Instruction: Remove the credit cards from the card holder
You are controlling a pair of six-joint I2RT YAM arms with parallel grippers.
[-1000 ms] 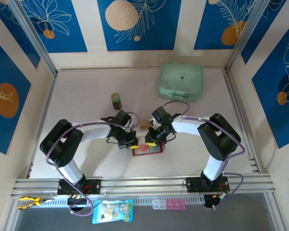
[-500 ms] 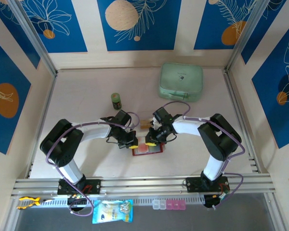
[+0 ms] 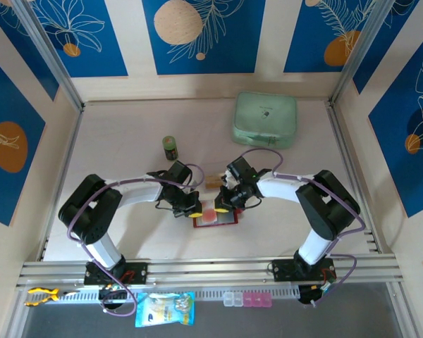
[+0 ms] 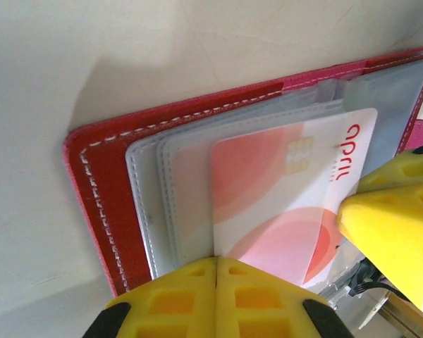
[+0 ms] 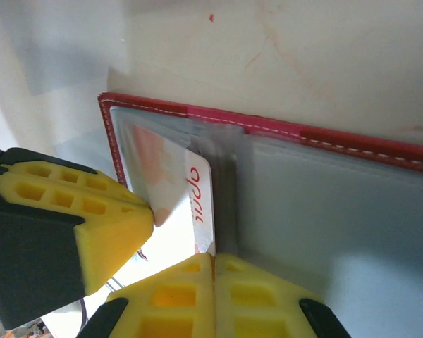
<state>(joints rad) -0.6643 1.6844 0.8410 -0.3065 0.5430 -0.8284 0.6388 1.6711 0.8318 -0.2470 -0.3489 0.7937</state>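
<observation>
Card holder [image 3: 222, 218] lies open mid-table between both arms, pink-white card [image 4: 289, 197] poking from its clear sleeve. Left gripper [image 4: 216, 262] is pinched together at the sleeve edge, right gripper [image 5: 213, 259] closed at the card's corner (grip unclear).

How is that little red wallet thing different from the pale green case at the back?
The red card holder is far smaller than the mint-green case. The red card holder lies open, showing clear sleeves and a pink-white card; the mint-green case is closed. Both lie flat on the table.
</observation>
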